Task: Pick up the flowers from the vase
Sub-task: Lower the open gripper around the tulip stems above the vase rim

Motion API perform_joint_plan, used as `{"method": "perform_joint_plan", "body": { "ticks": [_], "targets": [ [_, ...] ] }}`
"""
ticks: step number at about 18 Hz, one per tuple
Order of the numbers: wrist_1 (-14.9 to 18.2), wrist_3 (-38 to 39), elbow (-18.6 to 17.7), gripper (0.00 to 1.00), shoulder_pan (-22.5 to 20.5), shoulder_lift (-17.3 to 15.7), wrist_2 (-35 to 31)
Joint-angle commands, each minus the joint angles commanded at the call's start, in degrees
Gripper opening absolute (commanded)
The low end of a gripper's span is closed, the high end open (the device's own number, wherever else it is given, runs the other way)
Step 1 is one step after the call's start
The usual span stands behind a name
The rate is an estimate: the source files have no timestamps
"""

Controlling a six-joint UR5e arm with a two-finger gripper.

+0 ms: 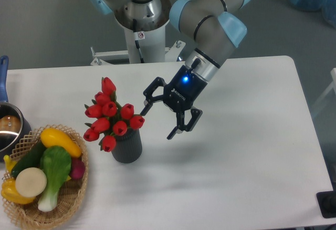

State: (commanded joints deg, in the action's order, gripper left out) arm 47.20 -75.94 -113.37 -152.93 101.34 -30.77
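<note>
Beside the flowers (pixel 112 115) in the vase (pixel 127 147), the hand (pixel 158 121) hangs spread apart, seemingly not touching.

red tulip flowers (pixel 111 115), upright in grey vase (pixel 127 147)

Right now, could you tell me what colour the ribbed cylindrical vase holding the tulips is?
Dark grey: the ribbed cylindrical vase shows clearly in the fixed camera view.

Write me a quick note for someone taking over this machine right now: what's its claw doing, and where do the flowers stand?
Tool: open, empty, in the air just right of the flowers, not touching them.
Flowers: red tulips, in the dark vase on the white table.
Done: the approach, nearly; nothing gripped.
Left: close on the bunch, then lift it out of the vase.
</note>
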Motion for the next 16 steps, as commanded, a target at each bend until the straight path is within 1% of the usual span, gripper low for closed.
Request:
{"method": "perform_joint_plan", "body": {
  "ticks": [3,5,9,14,15,16],
  "targets": [
    [0.0,-0.1,-2.5,1.00,-0.1,-0.6,2.8],
    [-0.1,0.0,-3.2,1.00,0.3,-0.9,5.0],
    [-0.1,0.1,-3.5,1.00,2.4,-1.1,7.9],
    [-0.2,-0.3,-3.5,0.99,4.3,-0.8,8.0],
    [-0.2,-0.7,-3.5,0.95,4.3,-0.6,8.5],
    [-0.2,-1.0,-3.6,0.86,4.4,-0.5,9.5]
  ]
}}
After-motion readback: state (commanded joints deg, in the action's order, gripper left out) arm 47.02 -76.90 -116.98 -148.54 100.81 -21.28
